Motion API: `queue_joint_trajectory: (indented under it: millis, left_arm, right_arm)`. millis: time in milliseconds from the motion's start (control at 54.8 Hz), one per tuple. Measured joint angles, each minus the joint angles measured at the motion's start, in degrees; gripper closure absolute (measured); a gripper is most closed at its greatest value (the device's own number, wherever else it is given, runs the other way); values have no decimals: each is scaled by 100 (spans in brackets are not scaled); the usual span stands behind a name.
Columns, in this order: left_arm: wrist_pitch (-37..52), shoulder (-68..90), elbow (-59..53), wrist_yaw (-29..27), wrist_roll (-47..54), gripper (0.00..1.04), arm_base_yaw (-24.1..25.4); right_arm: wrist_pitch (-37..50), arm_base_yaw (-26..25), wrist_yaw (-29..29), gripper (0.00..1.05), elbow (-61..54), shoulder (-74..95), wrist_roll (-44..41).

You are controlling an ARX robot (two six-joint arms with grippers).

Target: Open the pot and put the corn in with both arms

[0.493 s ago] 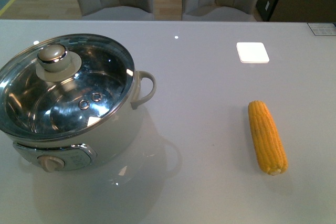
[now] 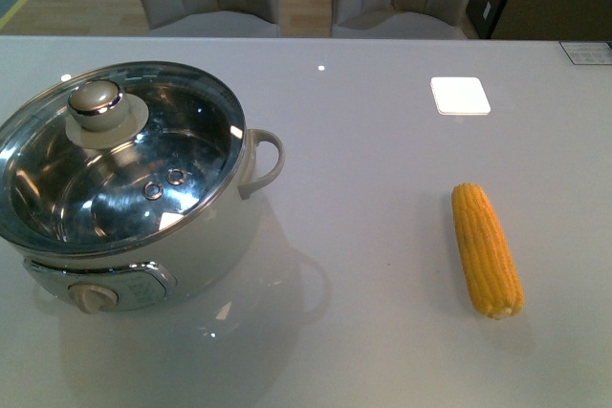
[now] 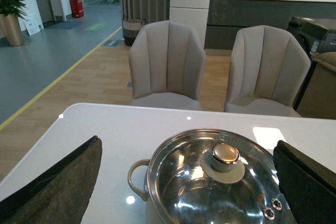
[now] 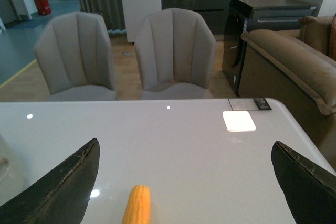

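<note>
White table (image 2: 382,160); lidded pot (image 2: 218,247) ahead of released left pincer (image 3: 187,142); corn (image 4: 137,205) ahead of released right pincer (image 4: 185,144).

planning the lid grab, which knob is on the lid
The steel-topped knob atop the glass lid; the beige knob sits on the front panel.

corn (image 4: 137,205) running off the right wrist frame edge, only one end showing | pot (image 3: 157,169) body getting cropped in left wrist view | left end effector (image 3: 186,142) and right end effector (image 4: 185,144) fingers being cut by frame edges | tabletop label (image 2: 585,53) print staying too small to read
</note>
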Motion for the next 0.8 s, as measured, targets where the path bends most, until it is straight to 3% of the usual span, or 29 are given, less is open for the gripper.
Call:
queue_joint_trajectory:
  millis: [438, 475, 584, 676, 803]
  left_arm:
    - [0, 0, 0, 0, 0, 7, 0]
    - [-70, 42, 22, -116, -28, 7, -26]
    - [-1751, 1021, 649, -1528, -621, 7, -444]
    - [-2015, 1340, 678, -1727, -846, 7, -522]
    - [-1797, 1749, 732, -1541, -990, 7, -472]
  right_arm:
    - [0, 0, 0, 9, 0, 0, 0]
    - [0, 0, -2, 9, 0, 0, 0]
    - [0, 0, 0, 9, 0, -4, -2]
    - [0, 0, 2, 9, 0, -4, 0]
    - [0, 0, 0, 9, 0, -4, -2]
